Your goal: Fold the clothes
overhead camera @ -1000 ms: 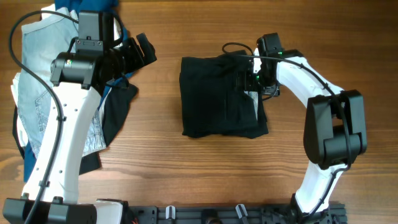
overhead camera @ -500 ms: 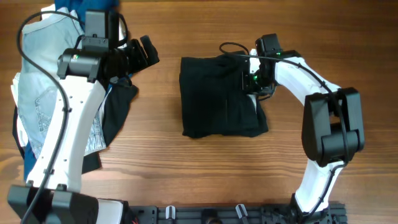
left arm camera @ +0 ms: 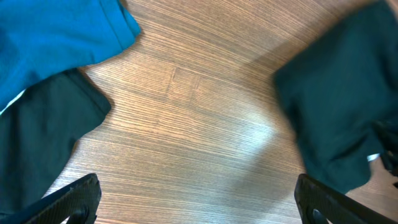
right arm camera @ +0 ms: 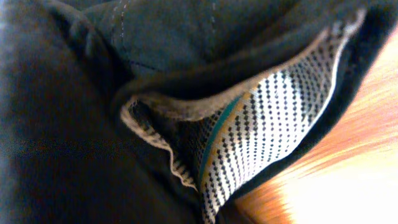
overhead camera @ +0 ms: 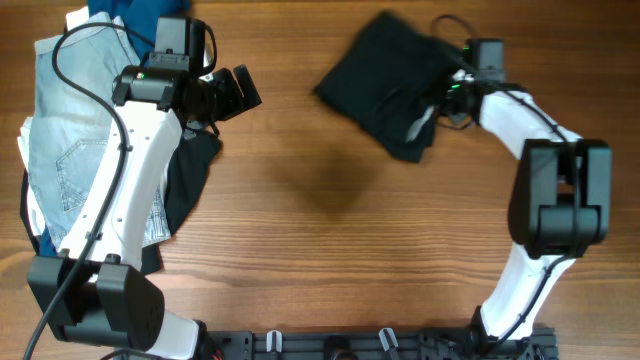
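The folded black shorts (overhead camera: 385, 85) hang tilted just above the table's far side, right of centre. My right gripper (overhead camera: 452, 95) is shut on their right edge. In the right wrist view the black cloth (right arm camera: 62, 124) fills the frame, with the light dotted inner waistband (right arm camera: 280, 137) showing; my own fingers are hidden there. My left gripper (overhead camera: 245, 90) stands open over bare wood beside the pile of clothes, nothing between its fingertips (left arm camera: 74, 199). The left wrist view shows the black shorts (left arm camera: 342, 106) at the right.
At the left lies a pile: pale-blue jeans (overhead camera: 70, 130), a blue top (overhead camera: 120, 10) (left arm camera: 56, 31), and another black garment (overhead camera: 190, 170) (left arm camera: 37, 130). The arm bases stand along the near edge.
My right gripper has closed on the black shorts, lifted them off the table's middle and carried them up and to the right. My left gripper has shifted slightly right, still open.
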Available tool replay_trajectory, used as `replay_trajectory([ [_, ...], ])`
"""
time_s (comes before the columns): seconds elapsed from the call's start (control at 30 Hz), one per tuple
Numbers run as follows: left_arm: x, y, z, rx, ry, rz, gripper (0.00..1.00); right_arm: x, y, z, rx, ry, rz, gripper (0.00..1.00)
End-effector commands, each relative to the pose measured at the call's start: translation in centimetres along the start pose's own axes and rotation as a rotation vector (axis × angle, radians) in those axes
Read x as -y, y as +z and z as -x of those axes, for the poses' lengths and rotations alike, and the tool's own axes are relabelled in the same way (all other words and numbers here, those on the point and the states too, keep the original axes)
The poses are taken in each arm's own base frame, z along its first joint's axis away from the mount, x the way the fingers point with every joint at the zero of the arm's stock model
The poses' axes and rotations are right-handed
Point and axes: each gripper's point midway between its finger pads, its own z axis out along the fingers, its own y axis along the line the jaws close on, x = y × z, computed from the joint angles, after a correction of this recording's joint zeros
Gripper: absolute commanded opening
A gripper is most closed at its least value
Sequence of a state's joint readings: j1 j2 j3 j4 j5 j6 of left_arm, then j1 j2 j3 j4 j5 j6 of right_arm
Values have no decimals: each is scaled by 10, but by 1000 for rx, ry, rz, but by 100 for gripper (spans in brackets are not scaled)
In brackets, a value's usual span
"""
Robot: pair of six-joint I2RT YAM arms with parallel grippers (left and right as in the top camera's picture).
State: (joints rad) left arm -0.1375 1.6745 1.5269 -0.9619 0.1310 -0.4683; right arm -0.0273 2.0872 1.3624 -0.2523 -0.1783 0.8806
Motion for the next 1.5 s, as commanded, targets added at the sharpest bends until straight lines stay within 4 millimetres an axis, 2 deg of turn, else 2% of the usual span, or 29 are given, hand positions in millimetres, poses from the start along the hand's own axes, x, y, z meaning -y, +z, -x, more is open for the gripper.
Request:
replay_trajectory([
  [0.0,-1,4,-2,-10,20,7,100,69,-14,74,345,440,-199,19],
  [0.07,-1,4,-2,-8,20,5,100,92,-25,108,464,512,-206,18],
  [0.17,0,4,0,0,21,1,100,104,-16,130,513,542,-165,17],
  [0.3,2,4,4,13,22,-7,100,121,10,132,514,556,-153,15],
  [0.4,4,4,6,23,21,-13,100,128,29,130,513,556,-140,17],
  [0.53,4,4,6,25,21,-14,100,128,30,131,517,547,-137,22],
  [0.57,4,4,7,26,22,-14,100,128,30,131,515,539,-138,31],
  [0.63,5,4,7,28,22,-16,100,112,27,136,495,388,-110,94],
  [0.67,5,4,8,31,22,-17,100,103,22,140,493,316,-93,100],
  [0.73,5,4,8,33,23,-18,100,86,4,149,515,228,-74,100],
  [0.83,5,4,9,34,23,-19,100,55,-48,164,558,141,-50,100],
  [0.93,5,4,9,34,23,-19,100,25,-112,172,612,69,-30,100],
  [1.07,5,4,9,34,23,-19,100,2,-180,165,633,14,-5,100],
  [1.1,5,4,9,34,23,-19,100,-3,-192,161,629,0,8,100],
  [1.13,5,4,9,34,24,-19,100,-20,-212,154,616,-113,50,100],
  [1.2,5,4,9,34,23,-19,100,-41,-236,139,587,-281,111,100],
  [1.23,6,4,9,34,23,-19,100,-54,-252,123,554,-409,158,100],
  [1.37,5,4,9,34,23,-19,100,-80,-294,75,472,-670,299,100],
  [1.47,5,4,9,34,23,-19,100,-98,-334,17,394,-918,472,100],
])
